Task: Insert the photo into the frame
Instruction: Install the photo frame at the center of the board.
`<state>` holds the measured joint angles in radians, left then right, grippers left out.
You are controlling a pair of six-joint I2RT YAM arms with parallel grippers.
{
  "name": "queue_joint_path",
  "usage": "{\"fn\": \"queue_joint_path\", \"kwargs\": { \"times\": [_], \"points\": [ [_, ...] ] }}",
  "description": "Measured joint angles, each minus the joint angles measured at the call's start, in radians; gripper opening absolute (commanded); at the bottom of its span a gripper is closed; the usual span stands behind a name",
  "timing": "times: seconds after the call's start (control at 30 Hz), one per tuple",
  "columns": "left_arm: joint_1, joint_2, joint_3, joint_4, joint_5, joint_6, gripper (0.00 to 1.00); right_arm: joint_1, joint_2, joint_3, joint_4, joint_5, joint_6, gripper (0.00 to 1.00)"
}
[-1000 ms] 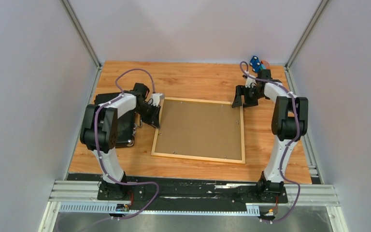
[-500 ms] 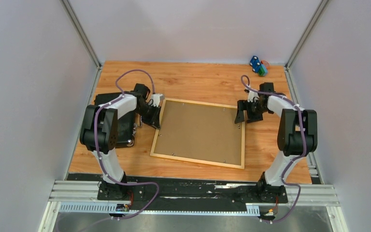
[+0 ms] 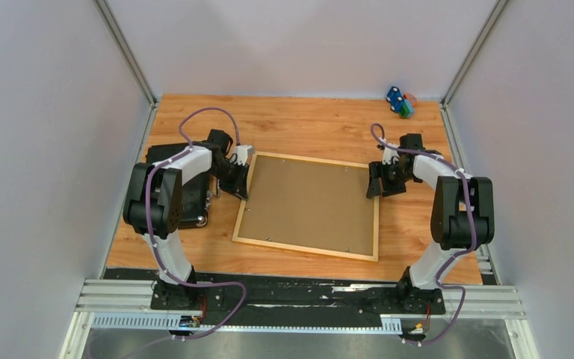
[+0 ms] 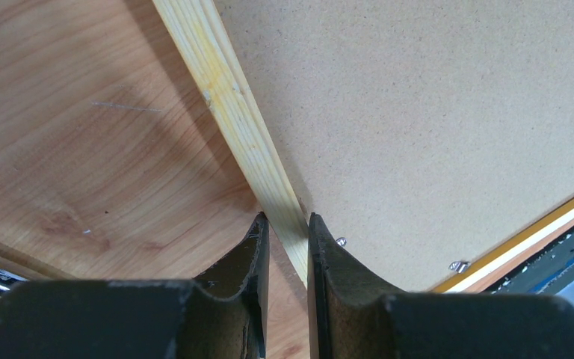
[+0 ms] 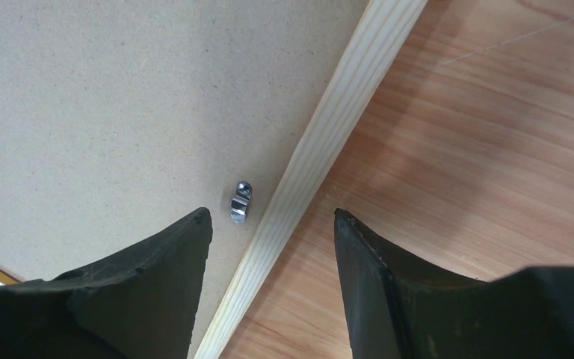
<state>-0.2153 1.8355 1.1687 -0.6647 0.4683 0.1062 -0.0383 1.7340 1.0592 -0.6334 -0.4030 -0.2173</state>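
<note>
Light orange-tan wood rails mark out the frame [image 3: 306, 248], which lies flat and back-up at the middle of the table [image 3: 306, 127], its opening filled by a plain brown backing board [image 3: 306, 202]. The frame sits slightly askew to the table's edges. Whether the photo lies beneath the board cannot be told from any view.

The left gripper [image 4: 287, 221] has the frame's left rail pinched between its nearly closed jaws, about midway along the rail. One finger [image 4: 252, 258] stands on the table side of the rail and the other on the board side. Two small metal clips show near it on the board, one [image 4: 460, 265] by the neighbouring rail.

The right gripper [image 5: 270, 213] hangs over the frame's right rail near the far-right corner with its jaws spread wide and nothing held. One finger [image 5: 172, 262] is above the backing board, the other above the bare tabletop, and the rail runs between them. Whether either fingertip touches the surface cannot be told. A small metal turn clip [image 5: 241, 202] sits on the board just beside the rail, between the two fingers.

To the left of the frame, partly under the left arm, rests a black case [image 3: 190, 198]. A small blue and green object [image 3: 399, 102] lies at the table's far-right corner, well apart from the frame.
</note>
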Motion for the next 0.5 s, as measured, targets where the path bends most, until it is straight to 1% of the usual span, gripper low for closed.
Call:
{"fn": "queue_joint_path", "kwargs": {
  "times": [0.17,0.37,0.5],
  "points": [
    [-0.001,-0.003,-0.003,0.003,-0.002,-0.001,0.00,0.024,0.000,0.000,0.017,0.031,0.005,0.57],
    [-0.001,-0.003,-0.003,0.003,-0.003,-0.001,0.00,0.080,-0.001,-0.001,0.031,0.091,0.005,0.51],
    [-0.001,-0.003,-0.003,0.003,-0.005,-0.001,0.00,0.090,-0.004,-0.008,0.041,0.118,0.003,0.48]
  ]
}}
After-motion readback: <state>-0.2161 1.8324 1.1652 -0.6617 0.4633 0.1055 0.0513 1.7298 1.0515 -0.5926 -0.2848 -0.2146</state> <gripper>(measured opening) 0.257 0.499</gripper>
